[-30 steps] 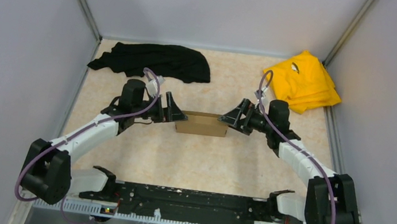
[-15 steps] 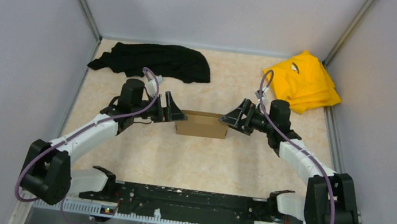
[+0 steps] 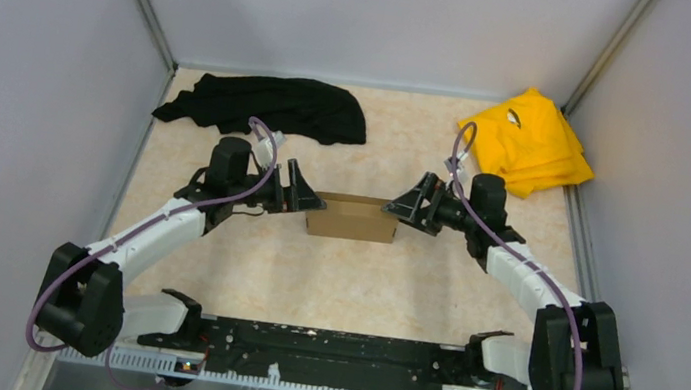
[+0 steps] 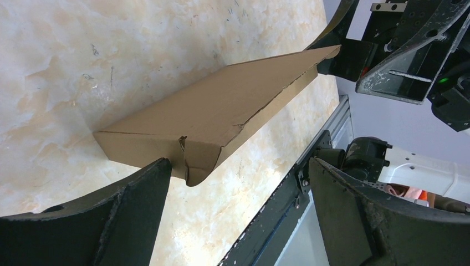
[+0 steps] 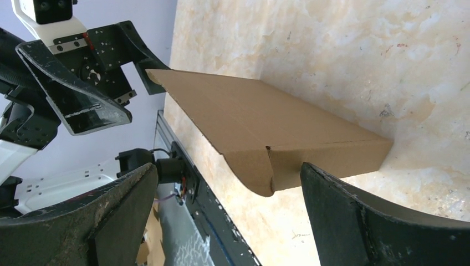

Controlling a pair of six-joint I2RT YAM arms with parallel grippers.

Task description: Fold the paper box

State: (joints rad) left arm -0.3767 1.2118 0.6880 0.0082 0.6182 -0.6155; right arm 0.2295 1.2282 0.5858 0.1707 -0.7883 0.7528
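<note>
Paper box is lying closed and flat between both arms. Left gripper is standing wide open, grasping nothing, its fingers straddling the box's left end. Right gripper is doing likewise at the right end. The box's long axis is running gripper to gripper across the table, both arms equally near.
</note>
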